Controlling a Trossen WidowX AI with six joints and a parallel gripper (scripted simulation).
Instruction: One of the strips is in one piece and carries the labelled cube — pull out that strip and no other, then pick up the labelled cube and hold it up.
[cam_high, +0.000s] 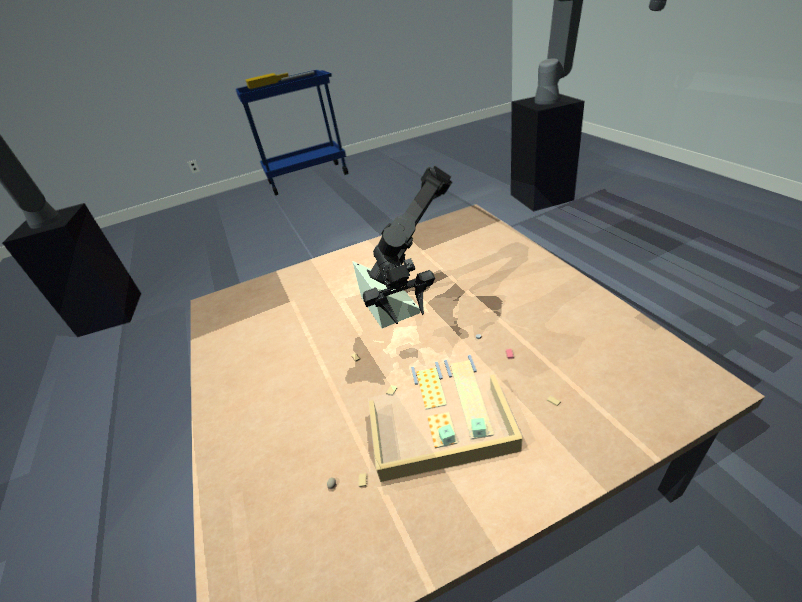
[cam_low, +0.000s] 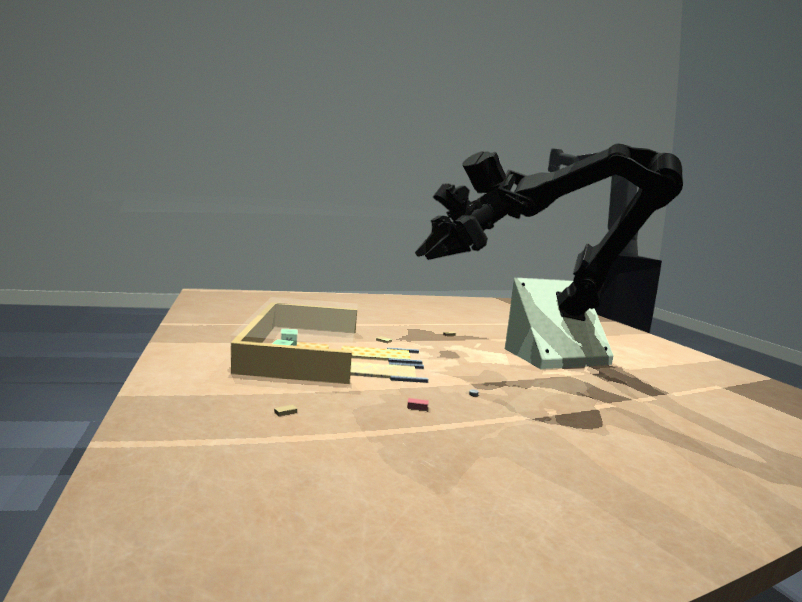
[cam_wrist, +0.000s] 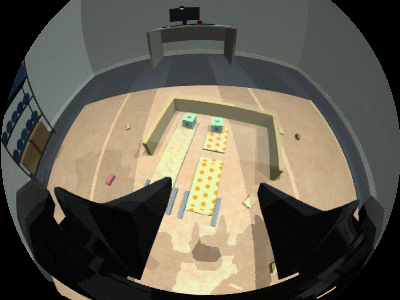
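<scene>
The gripper (cam_low: 432, 248) hangs in the air above the table (cam_high: 259, 401), between the arm's pale green base wedge (cam_low: 557, 330) and the open mouth of the three-walled tray (cam_high: 446, 456), its jaws spread apart and holding nothing. Two strips run side by side out of the tray toward the base-side edge of the table. The dotted orange strip (cam_high: 429, 387) is broken by a gap, with a separate dotted piece (cam_high: 437, 424) lying deeper in the tray under one teal cube (cam_high: 445, 434). The plain tan strip (cam_high: 471, 392) appears unbroken and carries the other teal cube (cam_high: 478, 426) near the tray's back wall; which cube bears the label cannot be read at this scale. Small blue bars (cam_high: 443, 369) flank the strip ends outside the tray. The chief hazard is a descent onto the wrong strip, since the two ends lie just beside each other. A grip set askew could also catch a blue bar, and a hasty pull could tip the cube off its strip.
</scene>
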